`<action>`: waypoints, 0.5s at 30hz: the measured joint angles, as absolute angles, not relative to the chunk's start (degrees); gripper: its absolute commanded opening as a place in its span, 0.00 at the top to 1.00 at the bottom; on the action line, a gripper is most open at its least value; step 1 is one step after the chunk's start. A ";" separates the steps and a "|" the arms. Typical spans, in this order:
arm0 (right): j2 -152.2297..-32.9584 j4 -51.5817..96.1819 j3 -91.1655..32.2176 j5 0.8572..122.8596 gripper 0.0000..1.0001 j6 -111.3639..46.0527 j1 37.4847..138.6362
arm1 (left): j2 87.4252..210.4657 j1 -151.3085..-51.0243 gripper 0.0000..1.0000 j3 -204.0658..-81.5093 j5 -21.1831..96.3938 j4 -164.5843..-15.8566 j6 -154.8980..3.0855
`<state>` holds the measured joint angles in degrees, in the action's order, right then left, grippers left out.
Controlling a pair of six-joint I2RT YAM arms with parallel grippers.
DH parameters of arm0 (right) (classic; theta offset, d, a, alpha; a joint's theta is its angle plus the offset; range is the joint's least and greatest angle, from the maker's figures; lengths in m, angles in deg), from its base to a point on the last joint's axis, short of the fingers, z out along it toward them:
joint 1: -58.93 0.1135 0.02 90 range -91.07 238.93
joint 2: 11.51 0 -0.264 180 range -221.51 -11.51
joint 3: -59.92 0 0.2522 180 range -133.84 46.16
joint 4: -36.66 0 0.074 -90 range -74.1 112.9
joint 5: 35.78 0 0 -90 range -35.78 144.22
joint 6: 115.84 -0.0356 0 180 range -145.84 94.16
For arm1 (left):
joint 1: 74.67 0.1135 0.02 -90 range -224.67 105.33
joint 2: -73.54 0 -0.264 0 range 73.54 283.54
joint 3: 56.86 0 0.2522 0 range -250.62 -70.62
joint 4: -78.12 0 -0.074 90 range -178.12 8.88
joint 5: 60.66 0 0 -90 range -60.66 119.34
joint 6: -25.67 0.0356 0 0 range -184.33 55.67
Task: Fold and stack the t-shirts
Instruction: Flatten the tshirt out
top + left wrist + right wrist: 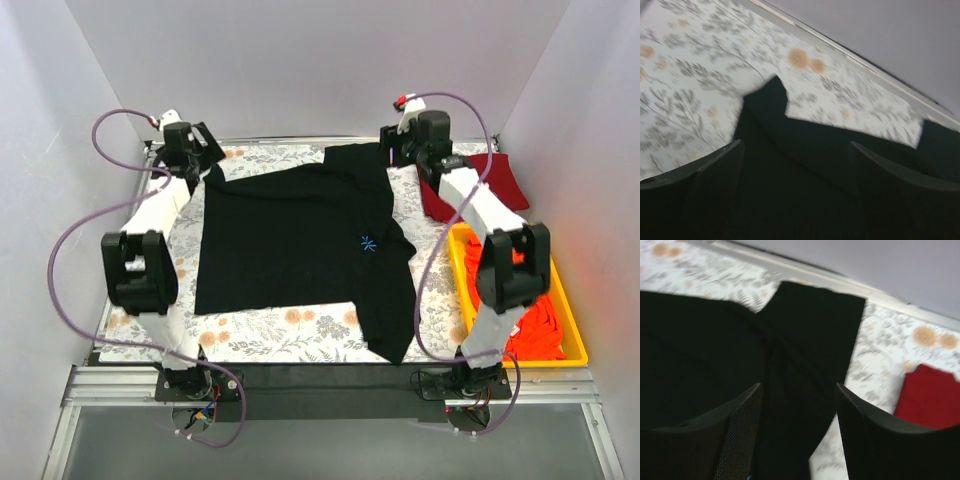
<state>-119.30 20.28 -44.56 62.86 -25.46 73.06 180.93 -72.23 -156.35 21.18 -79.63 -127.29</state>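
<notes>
A black t-shirt [300, 240] with a small blue asterisk logo [368, 243] lies spread flat on the floral table cover [290, 335], its sleeves sticking out at the back and front. My left gripper [205, 150] hovers at the shirt's far left corner. In the left wrist view it [796, 145] is open, with black cloth [790, 200] below the fingers. My right gripper [400, 150] is over the far right sleeve. It [799, 386] is open above the black cloth [700, 350], holding nothing. A folded dark red t-shirt [505, 180] [932, 395] lies at the far right.
A yellow bin [545, 362] at the right edge holds bright orange-red shirts [535, 325]. White walls close in the back and both sides. Purple cables loop beside each arm. The table's far edge runs just behind both grippers.
</notes>
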 measured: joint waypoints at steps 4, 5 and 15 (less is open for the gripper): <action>-106.95 16.70 -33.56 63.63 0.51 -28.56 79.29 | 166.77 -79.66 0.29 -145.71 21.46 -75.89 -128.90; -104.59 16.13 -30.35 64.00 0.52 -29.15 81.52 | 164.26 -81.06 0.31 -143.28 21.92 -75.06 -129.51; -106.43 6.73 -16.80 64.50 0.55 -31.71 96.65 | 159.82 -82.26 0.40 -121.51 23.83 -67.01 -136.53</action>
<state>-106.43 6.73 -16.80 64.50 -31.71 96.65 159.82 -82.26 -121.51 23.83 -67.01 -136.53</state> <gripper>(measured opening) 0.464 0.606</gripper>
